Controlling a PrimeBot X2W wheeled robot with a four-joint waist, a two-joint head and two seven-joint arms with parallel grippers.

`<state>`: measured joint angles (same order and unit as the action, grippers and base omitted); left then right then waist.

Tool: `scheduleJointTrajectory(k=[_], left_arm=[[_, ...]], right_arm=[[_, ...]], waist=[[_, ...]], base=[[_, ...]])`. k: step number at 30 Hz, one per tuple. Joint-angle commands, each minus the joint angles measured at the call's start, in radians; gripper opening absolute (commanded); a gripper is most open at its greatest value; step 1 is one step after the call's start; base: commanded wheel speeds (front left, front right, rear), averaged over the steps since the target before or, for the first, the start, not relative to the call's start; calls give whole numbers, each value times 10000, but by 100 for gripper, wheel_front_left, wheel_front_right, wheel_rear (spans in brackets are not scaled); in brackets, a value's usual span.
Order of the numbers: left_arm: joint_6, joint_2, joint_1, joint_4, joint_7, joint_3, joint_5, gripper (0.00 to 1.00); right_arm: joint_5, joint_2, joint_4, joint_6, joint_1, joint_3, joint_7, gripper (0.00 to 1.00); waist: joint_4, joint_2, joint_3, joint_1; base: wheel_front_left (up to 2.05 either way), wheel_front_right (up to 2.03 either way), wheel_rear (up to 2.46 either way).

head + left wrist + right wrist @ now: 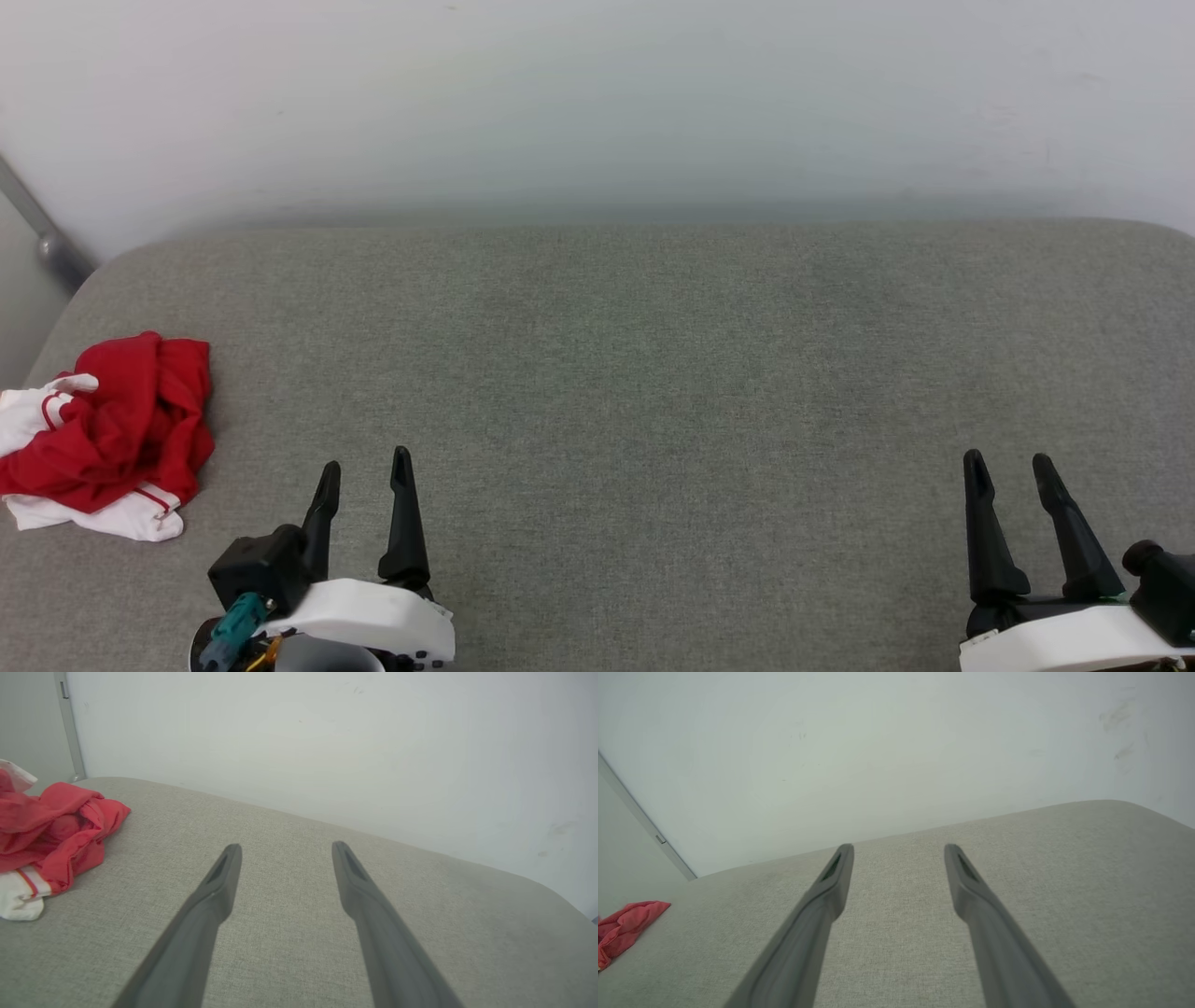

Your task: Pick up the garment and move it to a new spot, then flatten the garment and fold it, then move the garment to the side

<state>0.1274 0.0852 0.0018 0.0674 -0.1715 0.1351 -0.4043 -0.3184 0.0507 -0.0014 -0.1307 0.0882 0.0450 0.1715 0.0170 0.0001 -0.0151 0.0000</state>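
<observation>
Pick-up pending: left tool (366,457) and right tool (1007,455) are hanging released, garment (121,429) is lying bunched at left edge of the surface (653,373), needing leftward reach

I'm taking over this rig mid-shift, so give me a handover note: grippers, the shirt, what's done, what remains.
Left gripper: open, empty, above the grey woven-fabric surface.
Right gripper: open, empty.
Red soft-fabric T-shirt with white sleeves: crumpled heap at the surface's left edge, left of the left gripper and apart from it.
Done: nothing yet.
Left: pick up, relocate, flatten, fold, move aside.
</observation>
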Motion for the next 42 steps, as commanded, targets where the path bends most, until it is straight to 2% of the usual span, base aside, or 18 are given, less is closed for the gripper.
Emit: scheduleJointTrajectory(k=[1,14,42], left_arm=[[44,39,57,-129,-116,54,340,100],[72,-59,219,-129,-383,99,1368,100],[-226,-325,563,-110,-907,-247,2985,100]], right_arm=[[333,-1,-172,-1,92,-27,104,100],[1208,-3,-374,-1,279,-54,374,100],[2677,-10,-567,1,683,-148,914,100]], waist=[[5,-1,-1,0],[30,-1,31,0],[150,-1,62,0]], base=[[0,0,0],[0,0,0],[0,0,0]])
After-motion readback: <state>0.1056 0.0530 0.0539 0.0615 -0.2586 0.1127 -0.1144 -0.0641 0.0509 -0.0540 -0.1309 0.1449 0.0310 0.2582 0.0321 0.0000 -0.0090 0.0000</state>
